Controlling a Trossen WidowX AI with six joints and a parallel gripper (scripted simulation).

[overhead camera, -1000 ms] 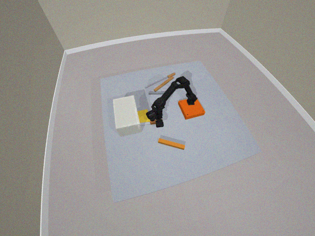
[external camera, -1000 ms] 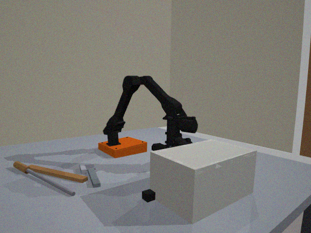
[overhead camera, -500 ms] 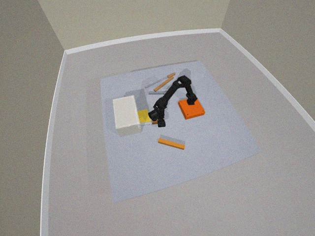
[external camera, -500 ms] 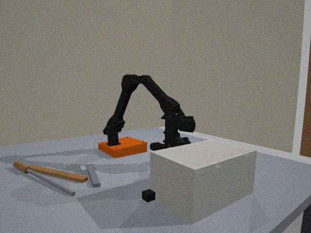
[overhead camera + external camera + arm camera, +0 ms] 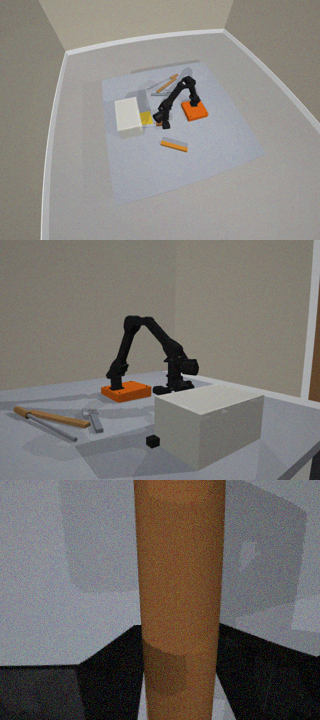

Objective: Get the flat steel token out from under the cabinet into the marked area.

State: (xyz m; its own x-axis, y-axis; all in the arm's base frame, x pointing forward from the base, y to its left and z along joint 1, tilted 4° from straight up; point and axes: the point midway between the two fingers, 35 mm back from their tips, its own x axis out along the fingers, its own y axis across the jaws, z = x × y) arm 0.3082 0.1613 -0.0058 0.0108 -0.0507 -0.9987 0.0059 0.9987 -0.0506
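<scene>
My gripper [image 5: 163, 123] [image 5: 175, 632] is shut on the brown handle [image 5: 159, 124] [image 5: 180, 570] of a tool. In the top view the tool's thin pale shaft [image 5: 149, 126] reaches from the handle to the near front corner of the white cabinet [image 5: 126, 113] [image 5: 178, 426]; its far end cannot be made out. The yellow marked area [image 5: 146, 118] lies against the cabinet's front, beside the shaft. The steel token is not visible in any view. The wrist view shows the handle between the black fingers, with the table and shadows behind.
A wooden-handled rod [image 5: 174, 76] [image 5: 20, 411], an orange-brown stick [image 5: 166, 85] [image 5: 59, 419] and a grey angled piece [image 5: 158, 94] [image 5: 95, 422] lie at one side. An orange bar [image 5: 173, 146] lies at the other. A small black cube [image 5: 152, 441] is beside the cabinet. The orange base [image 5: 195, 111] [image 5: 126, 392] carries the arm.
</scene>
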